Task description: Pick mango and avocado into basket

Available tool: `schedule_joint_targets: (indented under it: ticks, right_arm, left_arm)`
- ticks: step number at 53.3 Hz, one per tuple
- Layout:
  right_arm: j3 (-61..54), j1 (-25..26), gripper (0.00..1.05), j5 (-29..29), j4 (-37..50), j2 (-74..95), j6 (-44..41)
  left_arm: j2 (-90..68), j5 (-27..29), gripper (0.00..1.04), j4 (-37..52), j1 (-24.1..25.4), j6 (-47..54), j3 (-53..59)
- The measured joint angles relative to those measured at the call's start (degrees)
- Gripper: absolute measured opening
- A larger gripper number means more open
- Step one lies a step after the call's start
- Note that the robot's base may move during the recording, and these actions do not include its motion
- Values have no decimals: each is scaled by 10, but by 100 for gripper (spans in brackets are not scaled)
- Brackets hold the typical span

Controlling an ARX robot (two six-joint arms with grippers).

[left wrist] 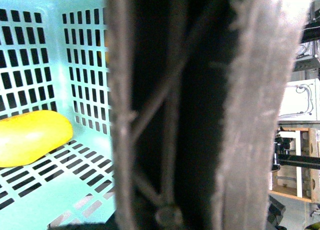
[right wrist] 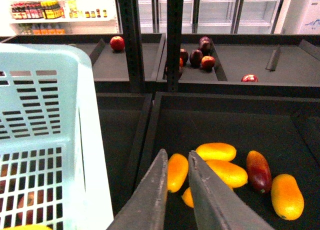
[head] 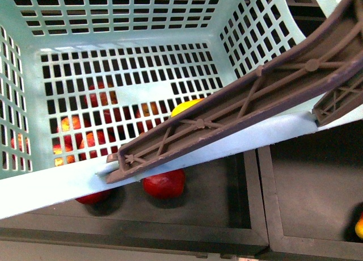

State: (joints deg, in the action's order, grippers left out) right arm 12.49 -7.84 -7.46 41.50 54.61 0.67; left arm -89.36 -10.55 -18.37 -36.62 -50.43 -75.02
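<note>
The mango (left wrist: 30, 137) is lying on the slotted floor of the basket (head: 142, 11), close to a side wall, so that half of the job is looking done. The avocado is not showing in any view, and that is what is worrying me most. My right gripper (right wrist: 177, 155) is hanging over a dark bin (right wrist: 225, 96) of loose yellow-orange fruit (right wrist: 216, 151), with one dark red fruit (right wrist: 258, 171) among them and nothing green. Reaching down here, I am risking a second mango or that dark red one by mistake. My right fingers are drawn almost together with only a thin gap, gripping nothing. Going down like this they would be knocking a fruit aside rather than closing round it, so they are needing to spread first.

My left fingers are not showing. The left wrist camera is sitting right up against the brown handle (left wrist: 200, 110), and I cannot tell whether I am gripping it. If I am carrying the basket by it, a slip or tilt is threatening to roll the mango about or bump the red apples (head: 164, 184) lying underneath
</note>
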Motion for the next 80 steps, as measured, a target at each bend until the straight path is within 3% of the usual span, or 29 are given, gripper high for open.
schedule_joint_targets:
  ticks: [2, 13, 16, 25, 29, 39, 44, 54, 80]
  right_arm:
    - [-12, 6, 2, 7, -3, -17, -4]
    - [-54, 28, 2, 26, -29, -83, -3]
    - [-65, 57, 2, 68, -43, -107, -4]
    - [-82, 76, 2, 72, -70, -153, -4]
    - [-86, 76, 10, 74, -75, -164, -5]
    - [-86, 76, 47, 74, -76, -167, -5]
    - [-86, 76, 59, 74, -76, -167, -5]
    - [-86, 76, 97, 74, -76, -168, -5]
    - [-86, 78, 96, 73, -76, -169, -5]
  left_arm:
    - [0, 0, 13, 0, 0, 0, 0]
    - [0, -4, 13, 0, 0, 0, 0]
    - [0, -4, 13, 0, 0, 0, 0]
    - [0, 1, 13, 0, 1, 0, 0]
    - [0, 0, 13, 0, 1, 2, 0]
    - [0, -2, 13, 0, 1, 0, 0]
    - [0, -1, 13, 0, 1, 1, 0]
    - [0, -1, 13, 0, 1, 0, 0]
    - [0, -10, 13, 0, -5, -2, 0]
